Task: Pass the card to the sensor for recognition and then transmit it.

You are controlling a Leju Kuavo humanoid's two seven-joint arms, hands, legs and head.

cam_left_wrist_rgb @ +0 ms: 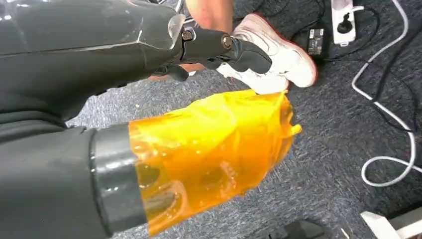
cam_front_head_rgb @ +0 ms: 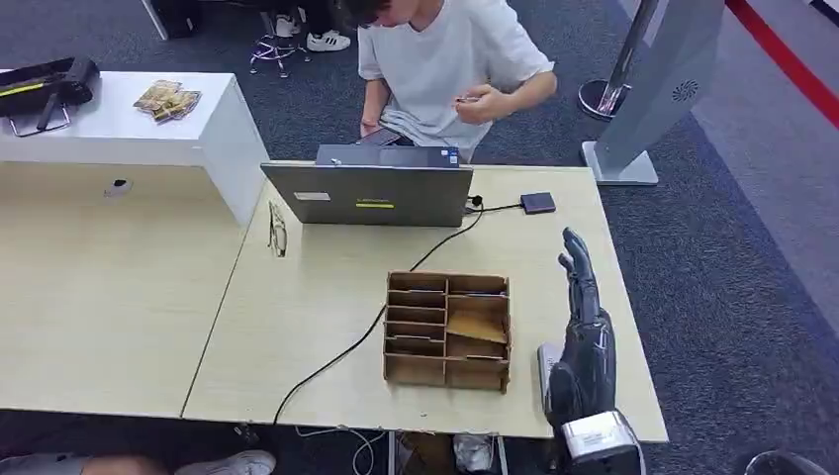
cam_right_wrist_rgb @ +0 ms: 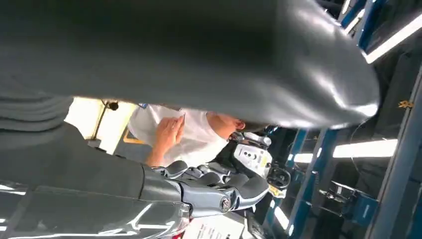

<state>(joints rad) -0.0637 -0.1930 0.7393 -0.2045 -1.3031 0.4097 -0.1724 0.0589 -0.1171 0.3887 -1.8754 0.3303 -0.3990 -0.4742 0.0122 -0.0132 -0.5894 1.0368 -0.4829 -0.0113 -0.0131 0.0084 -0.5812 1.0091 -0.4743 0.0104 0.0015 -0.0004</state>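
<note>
**A:** Right, your right hand (cam_front_head_rgb: pixel 586 332) stands upright just right of the cardboard box (cam_front_head_rgb: pixel 447 381), fingers straight and apart, gripping nothing.

**B:** And the card?

**A:** A tan sheet (cam_front_head_rgb: pixel 475 325) leans in a right-side slot of that box; you can't tell if it's the card. The dark sensor (cam_front_head_rgb: pixel 537 203) lies beyond the box. Your left hand (cam_left_wrist_rgb: pixel 99 55) hangs loose-fingered, empty.

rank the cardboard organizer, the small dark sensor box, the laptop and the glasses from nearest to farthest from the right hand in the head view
From the right hand:
1. Cardboard organizer, just beside it, toward the table's middle.
2. Small dark sensor box, ahead near the far edge.
3. Laptop, ahead, farther toward the middle.
4. Glasses, beyond the laptop's corner.
</note>
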